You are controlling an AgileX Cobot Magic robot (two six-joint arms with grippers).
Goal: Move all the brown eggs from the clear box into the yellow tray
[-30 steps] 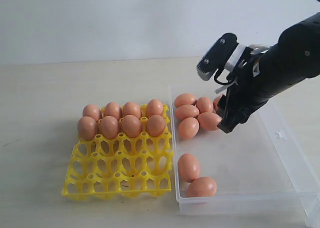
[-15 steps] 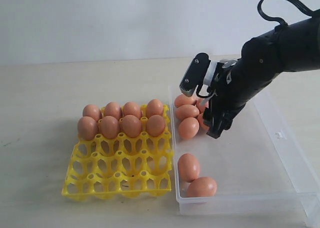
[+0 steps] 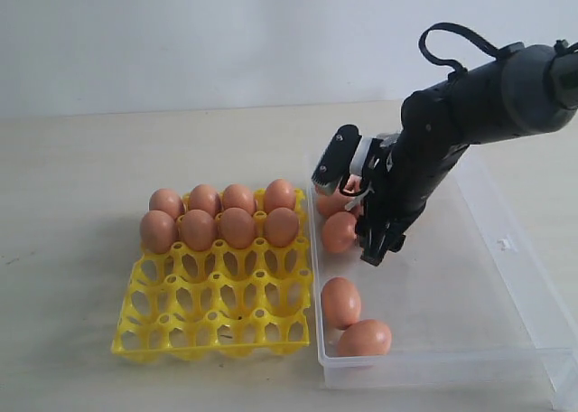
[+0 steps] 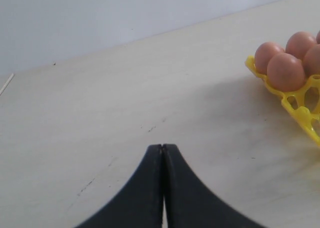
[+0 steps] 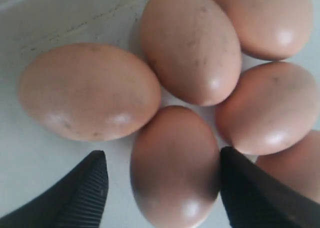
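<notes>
Several brown eggs [image 3: 237, 227] fill the two back rows of the yellow tray [image 3: 217, 313]. In the clear box [image 3: 506, 276] a cluster of eggs [image 3: 340, 231] lies at the far left corner, and two more eggs [image 3: 340, 301] rest by the near left corner. My right gripper [image 3: 375, 245] is lowered onto the cluster, hiding part of it. In the right wrist view that gripper [image 5: 162, 158] stands open around one egg [image 5: 175, 178], one finger close against it and a gap on the other side. My left gripper [image 4: 162, 147] is shut and empty over bare table.
The tray's front rows of cups [image 3: 226, 326] stand open. The box's left wall [image 3: 313, 249] runs right beside the tray. A tray corner [image 4: 300, 108] with eggs [image 4: 285, 70] shows in the left wrist view.
My right arm has swung left and down from the box's far side onto the egg cluster. The eggs and tray have not moved.
</notes>
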